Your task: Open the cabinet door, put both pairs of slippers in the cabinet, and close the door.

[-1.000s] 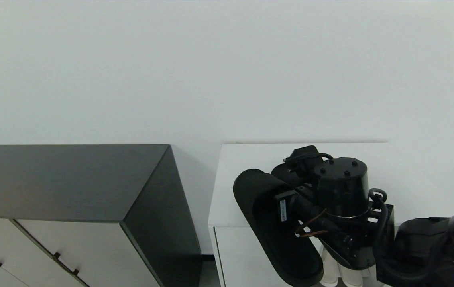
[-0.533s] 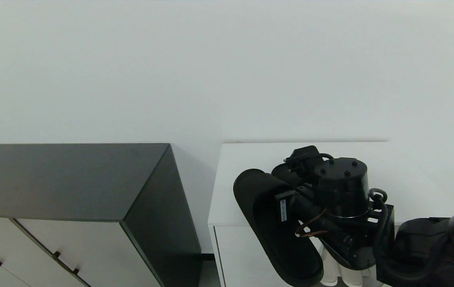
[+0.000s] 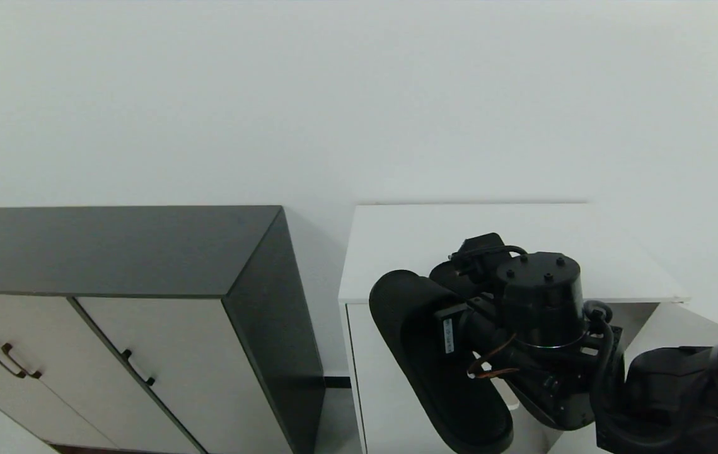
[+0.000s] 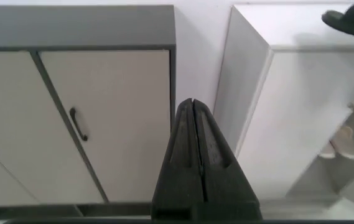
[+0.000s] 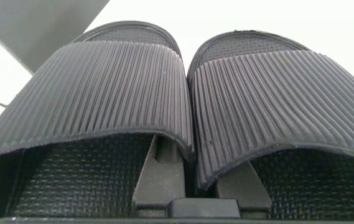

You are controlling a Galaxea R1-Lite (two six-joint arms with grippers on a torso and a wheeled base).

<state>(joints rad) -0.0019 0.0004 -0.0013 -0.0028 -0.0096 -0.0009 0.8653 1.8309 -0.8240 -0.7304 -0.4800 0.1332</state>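
Observation:
A pair of black ribbed slippers (image 3: 425, 353) hangs in the air before the white cabinet (image 3: 396, 252), soles tilted steeply. My right gripper (image 5: 195, 183) is shut on them, one finger inside each slipper, pinching their inner walls together. The slippers' straps (image 5: 121, 87) rise over the fingers. In the left wrist view my left gripper (image 4: 193, 124) is shut and holds nothing, low down and facing the gap between the two cabinets. The white cabinet (image 4: 251, 87) shows shelves on its right part, with a pair of white slippers (image 4: 341, 143) on one.
A cabinet with a dark top (image 3: 113, 246), pale doors and dark handles (image 3: 138, 369) stands left of the white one, a narrow gap between them. A white panel (image 3: 680, 328) shows right of the white cabinet. A plain wall is behind.
The whole head view has shifted, so the camera moved: both cabinets now sit higher and show more of their fronts. The right arm and the black slippers keep their place in the picture.

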